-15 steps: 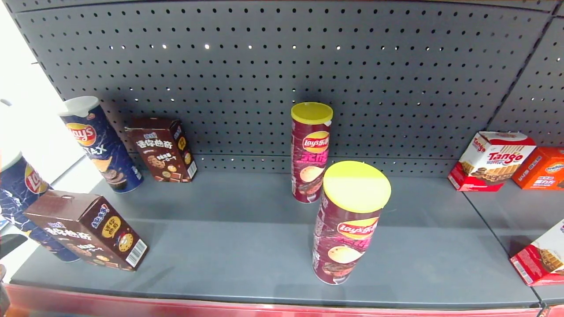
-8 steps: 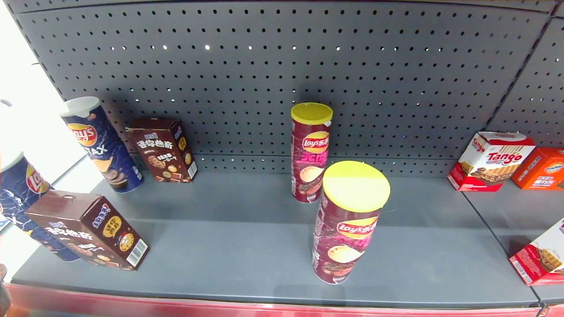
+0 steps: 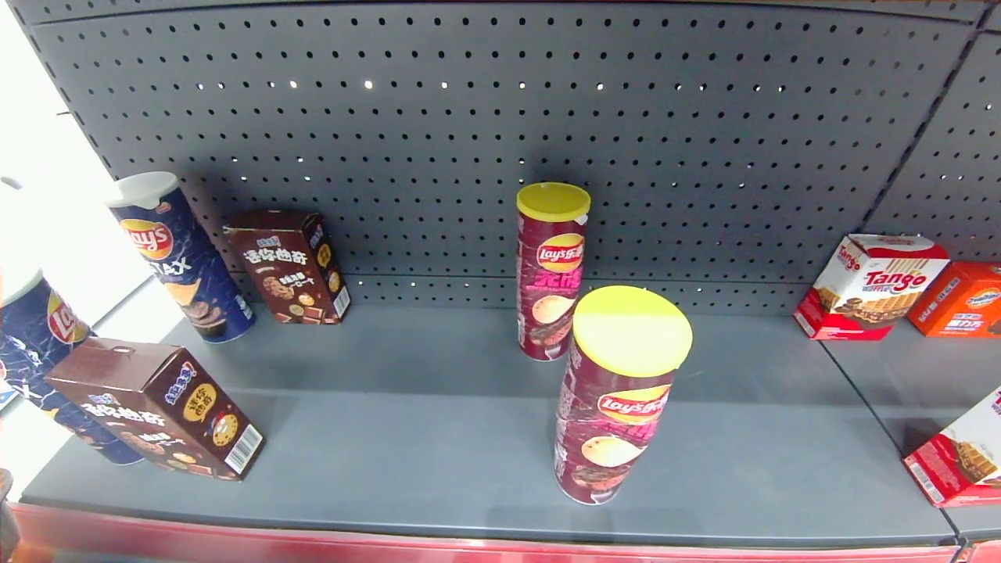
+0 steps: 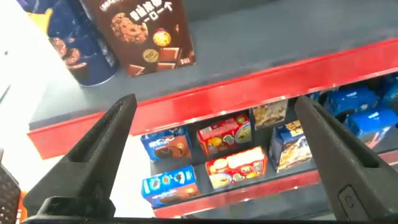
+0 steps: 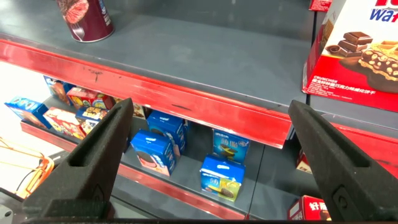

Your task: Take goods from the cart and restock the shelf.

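Shelf: You faced a grey shelf (image 3: 407, 422) with a pegboard (image 3: 500, 117) behind it and a red edge (image 3: 469, 549) along its front.
Maroon cans: You had two standing upright near the middle. The rear maroon can (image 3: 551, 274) stood close to the pegboard. The front maroon can (image 3: 614, 407) stood nearer the red edge, a little to the right, apart from the other.
Blue cans: You saw the rear blue can (image 3: 180, 258) upright at the back left. The front blue can (image 3: 35, 352) stood at the shelf's left end, partly cut off by the view.
Brown boxes: The rear brown box (image 3: 289, 266) stood just right of the rear blue can. The front brown box (image 3: 156, 410) stood near the red edge and hid the front blue can's lower part.
Right bay: A wafer box (image 3: 880, 285) and an orange box (image 3: 958, 301) stood side by side at the back. A second wafer box (image 3: 958, 461) sat near the front.
Left gripper: You had the left gripper (image 4: 211, 168) out in front of the red edge, below the front brown box. Its jaws stood wide, with nothing between them.
Right gripper: Your right gripper (image 5: 211, 162) hung before the red edge, between the front maroon can and a wafer box. Its jaws were wide and empty.
Lower shelf: Small boxes (image 4: 233, 152) in blue and red stood in rows on the lower shelf (image 5: 267, 186).
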`<state>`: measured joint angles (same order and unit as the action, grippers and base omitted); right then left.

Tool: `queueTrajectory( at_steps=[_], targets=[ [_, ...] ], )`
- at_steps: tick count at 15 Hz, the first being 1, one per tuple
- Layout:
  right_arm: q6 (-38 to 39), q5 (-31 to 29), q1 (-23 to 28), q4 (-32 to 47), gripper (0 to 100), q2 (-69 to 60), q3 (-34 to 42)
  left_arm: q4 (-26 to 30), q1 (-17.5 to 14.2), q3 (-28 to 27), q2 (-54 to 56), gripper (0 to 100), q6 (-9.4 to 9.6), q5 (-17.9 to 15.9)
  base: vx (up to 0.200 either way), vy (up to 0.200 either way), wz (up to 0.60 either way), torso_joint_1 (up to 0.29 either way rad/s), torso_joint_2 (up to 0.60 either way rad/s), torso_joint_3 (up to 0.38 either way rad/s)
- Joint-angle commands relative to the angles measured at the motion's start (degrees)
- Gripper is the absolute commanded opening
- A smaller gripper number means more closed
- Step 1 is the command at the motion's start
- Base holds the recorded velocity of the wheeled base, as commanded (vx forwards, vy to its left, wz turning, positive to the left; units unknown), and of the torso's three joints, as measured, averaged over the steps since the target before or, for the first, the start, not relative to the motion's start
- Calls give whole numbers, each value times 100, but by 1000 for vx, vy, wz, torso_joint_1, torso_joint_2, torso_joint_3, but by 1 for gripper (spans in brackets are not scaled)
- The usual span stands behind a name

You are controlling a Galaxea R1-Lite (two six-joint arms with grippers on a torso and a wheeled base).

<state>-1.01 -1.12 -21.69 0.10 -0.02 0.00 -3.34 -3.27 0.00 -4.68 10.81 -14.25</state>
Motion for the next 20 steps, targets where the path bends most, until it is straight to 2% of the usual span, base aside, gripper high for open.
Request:
queueTrajectory(
  at_steps=[1,4,5,8,9,10,11,14,17,18,19,20],
  targets=[
    [-4,-2,-2,-1,100,2,0,0,-16,0,29,100,0,1,0,0,0,0,0,0],
    [-4,-2,-2,-1,100,2,0,0,-130,0,-42,100,-150,19,0,0,0,0,0,0],
    [-4,-2,-2,-1,100,2,0,9,-420,0,-138,100,-158,10,0,0,0,0,0,0],
    [-4,-2,-2,-1,100,2,0,35,-350,0,-121,100,-176,19,0,0,0,0,0,0],
    [-4,-2,-2,-1,100,2,0,18,256,0,-50,100,-264,45,0,0,0,0,0,0],
    [-4,-2,-2,-1,100,2,0,53,661,0,125,100,-361,45,0,0,0,0,0,0],
    [-4,-2,-2,-1,100,2,0,62,335,0,257,100,-413,36,0,0,0,0,0,0],
    [-4,-2,-2,-1,100,2,0,62,335,0,468,100,-422,80,0,0,0,0,0,0],
    [-4,-2,-2,-1,100,2,0,70,335,0,468,100,-554,168,0,0,0,0,0,0],
    [-4,-2,-2,-1,100,2,0,272,327,0,468,100,-580,1065,0,0,0,0,0,0],
    [-4,-2,-2,-1,100,2,0,352,335,0,468,100,-985,1574,0,0,0,0,0,0],
    [-4,-2,-2,-1,100,2,0,325,335,0,468,100,-941,1478,0,0,0,0,0,0]
  ],
)
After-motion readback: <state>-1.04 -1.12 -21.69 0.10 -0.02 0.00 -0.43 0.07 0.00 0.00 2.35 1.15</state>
